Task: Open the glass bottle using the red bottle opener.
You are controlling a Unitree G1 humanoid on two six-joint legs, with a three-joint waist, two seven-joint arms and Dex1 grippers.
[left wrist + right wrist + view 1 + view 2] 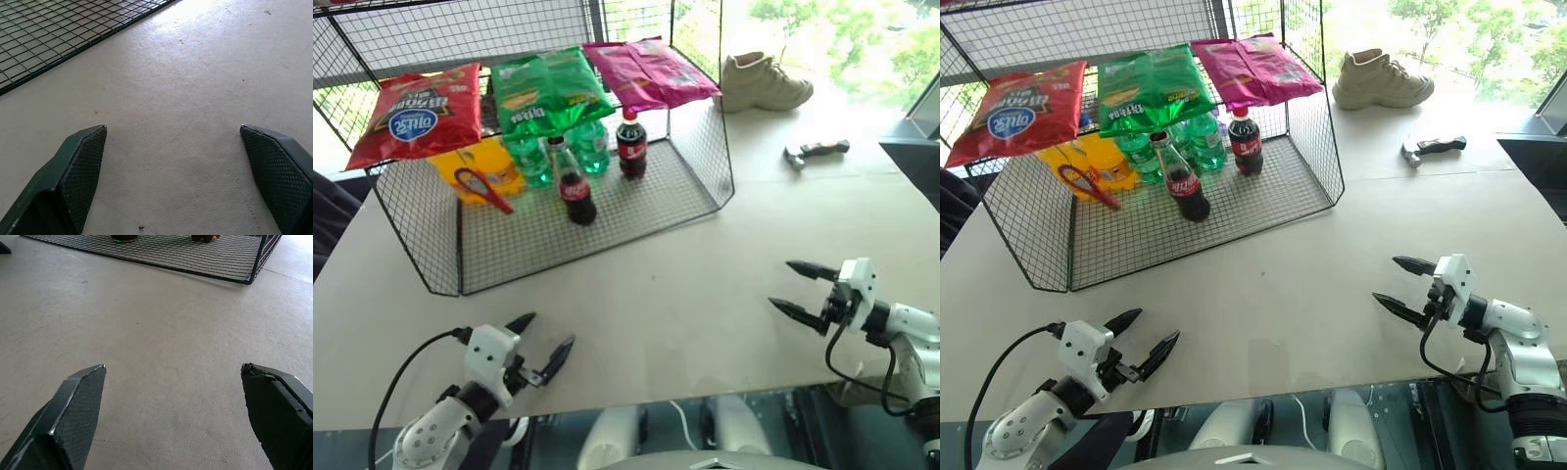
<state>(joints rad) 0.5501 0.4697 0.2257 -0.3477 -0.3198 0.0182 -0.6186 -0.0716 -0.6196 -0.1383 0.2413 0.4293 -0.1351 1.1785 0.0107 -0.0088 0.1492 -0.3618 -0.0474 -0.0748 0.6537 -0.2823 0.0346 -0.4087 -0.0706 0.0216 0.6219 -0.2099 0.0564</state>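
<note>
Both our left gripper [540, 344] and right gripper [795, 287] are spread empty; we should reach first for the opener [483, 189] left of the bottle [575, 186], approaching low.

Upper left: wire rack [700, 157] holding glass bottle [574, 188], bottle opener [481, 189] to its left; shoe [762, 81] upper right.
</note>
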